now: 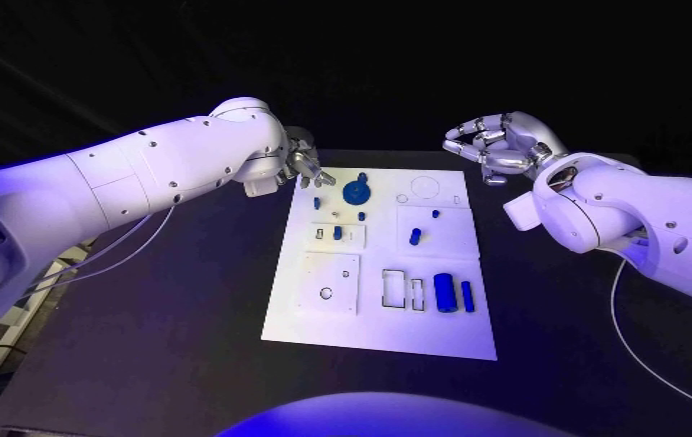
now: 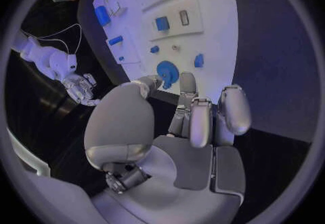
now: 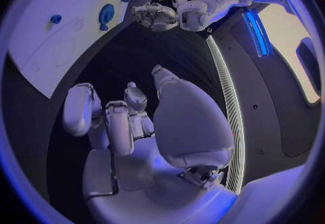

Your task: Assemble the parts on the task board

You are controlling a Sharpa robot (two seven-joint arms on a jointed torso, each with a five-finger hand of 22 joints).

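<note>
The white task board lies in the middle of the black table. A round blue disc sits near its far left corner, with small blue parts around it. A thick blue cylinder lies near the right front. My left hand hovers by the far left corner, fingers apart and pointing down, holding nothing. In the left wrist view that hand is just short of the disc. My right hand hangs beyond the far right corner, loosely curved and empty; the right wrist view shows it off the board.
Rectangular slots and a square recessed plate occupy the board's near half. A faint circular outline marks the far right. Black table surrounds the board on all sides. A cable trails from my right arm.
</note>
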